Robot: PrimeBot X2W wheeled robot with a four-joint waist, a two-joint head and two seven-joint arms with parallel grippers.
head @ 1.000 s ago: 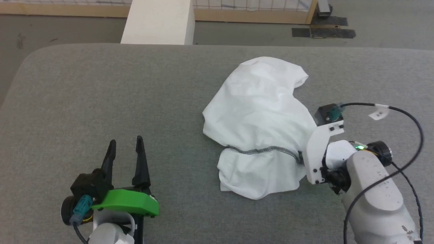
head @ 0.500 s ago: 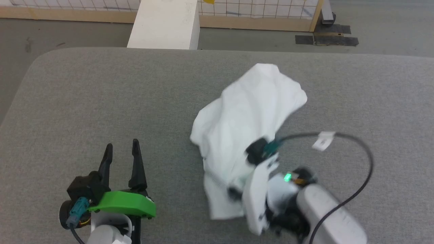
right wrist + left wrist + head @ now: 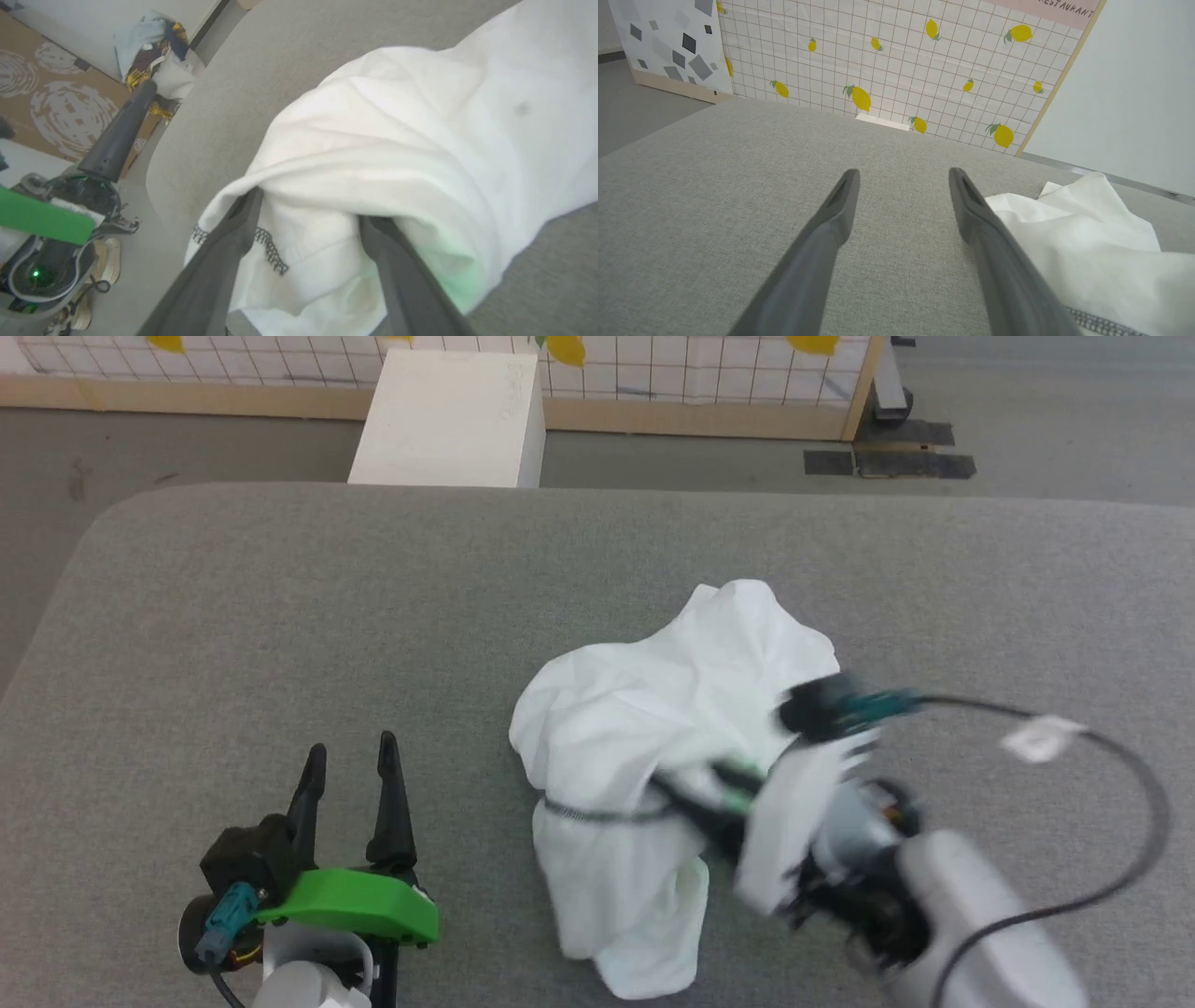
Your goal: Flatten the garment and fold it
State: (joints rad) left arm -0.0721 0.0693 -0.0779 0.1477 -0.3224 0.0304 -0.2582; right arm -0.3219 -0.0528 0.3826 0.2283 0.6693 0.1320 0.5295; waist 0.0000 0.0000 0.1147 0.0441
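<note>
The garment [image 3: 653,737] lies crumpled in a heap on the grey table [image 3: 280,597], right of centre, with a dark zigzag seam [image 3: 597,816] across its near part. My right gripper [image 3: 686,777], blurred, reaches into it from the right. In the right wrist view the right gripper [image 3: 310,210] has its jaws spread wide. Its tips are tucked under a fold of the garment [image 3: 397,130], and cloth lies between the fingers. My left gripper [image 3: 351,747] rests open at the lower left, apart from the cloth. The left wrist view has the left gripper [image 3: 902,173] empty, with the garment [image 3: 1087,247] to its right.
A rigid white box [image 3: 448,420] stands on the floor past the table's far edge, before a lemon-patterned grid wall [image 3: 653,359]. The right wrist's black cable [image 3: 1111,756] loops over the table. The table's rounded left corner [image 3: 103,523] is well beyond my left arm.
The head camera has tilted. My right gripper moved from the garment's right edge leftward into it, bunching the cloth and dragging it nearer. The left gripper has stayed put.
</note>
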